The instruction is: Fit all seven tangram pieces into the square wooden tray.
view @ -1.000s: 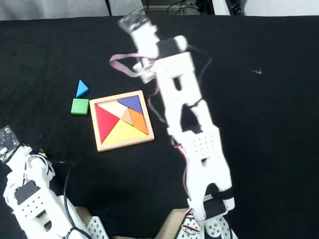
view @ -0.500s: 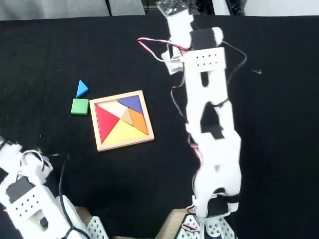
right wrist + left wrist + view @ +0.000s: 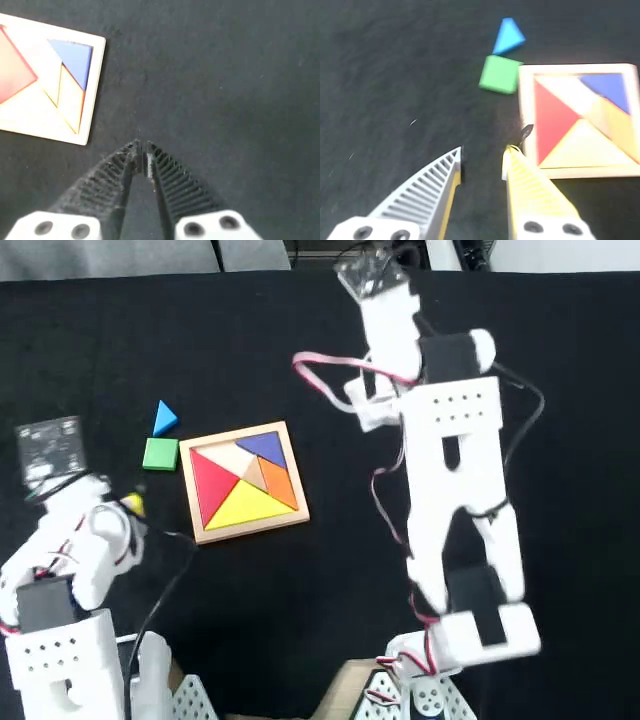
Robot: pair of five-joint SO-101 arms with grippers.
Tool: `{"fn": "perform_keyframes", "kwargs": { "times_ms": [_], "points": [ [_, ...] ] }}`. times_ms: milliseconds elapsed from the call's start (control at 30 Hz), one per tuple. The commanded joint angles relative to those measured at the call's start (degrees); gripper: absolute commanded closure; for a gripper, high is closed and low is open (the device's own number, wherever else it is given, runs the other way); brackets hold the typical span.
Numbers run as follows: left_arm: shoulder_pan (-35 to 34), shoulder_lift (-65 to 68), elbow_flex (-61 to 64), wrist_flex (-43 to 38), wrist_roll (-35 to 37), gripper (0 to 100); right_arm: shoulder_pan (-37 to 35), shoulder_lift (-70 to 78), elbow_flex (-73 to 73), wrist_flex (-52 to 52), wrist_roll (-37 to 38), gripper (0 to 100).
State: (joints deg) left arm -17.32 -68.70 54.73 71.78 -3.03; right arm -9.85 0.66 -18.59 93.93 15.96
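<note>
The square wooden tray (image 3: pixel 293 465) lies left of centre and holds several pieces, among them a red triangle (image 3: pixel 210 485), a yellow triangle (image 3: pixel 250 505) and a dark blue one (image 3: pixel 263 447). A green square (image 3: pixel 160 454) and a light blue triangle (image 3: pixel 165 418) lie on the cloth just beyond the tray's left corner. My left gripper (image 3: pixel 482 155) hangs open over bare cloth beside the tray's rim (image 3: pixel 525 115), short of the green square (image 3: pixel 500 74) and blue triangle (image 3: pixel 509 36). My right gripper (image 3: pixel 141 147) is shut and empty, off to one side of the tray (image 3: pixel 95 85).
Black cloth covers the whole table. The white right arm (image 3: pixel 450 440) stretches from the front edge to the far edge, right of the tray. The left arm (image 3: pixel 70 560) stands at the front left corner. Cables and grey shapes sit past the far edge.
The left arm has swung up from the front left corner toward the tray's left side. The right arm has swept to the right, away from the tray.
</note>
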Motion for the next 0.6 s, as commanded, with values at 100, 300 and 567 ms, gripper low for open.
{"fn": "perform_keyframes", "kwargs": {
  "times_ms": [100, 300, 567],
  "points": [
    [4.09, 19.43, -11.82, -3.52, -0.70, 85, 0.18, -18.42, 37.05, -25.67, -0.35, 98.8],
    [3.91, 43.25, -21.58, -8.44, -7.47, 85, -0.70, -18.59, 55.60, -42.55, -0.44, 98.7],
    [3.91, 63.82, -36.79, -11.43, -10.55, 80, -2.29, -5.14, 55.87, -50.29, -0.09, 98.7]
  ]
}}
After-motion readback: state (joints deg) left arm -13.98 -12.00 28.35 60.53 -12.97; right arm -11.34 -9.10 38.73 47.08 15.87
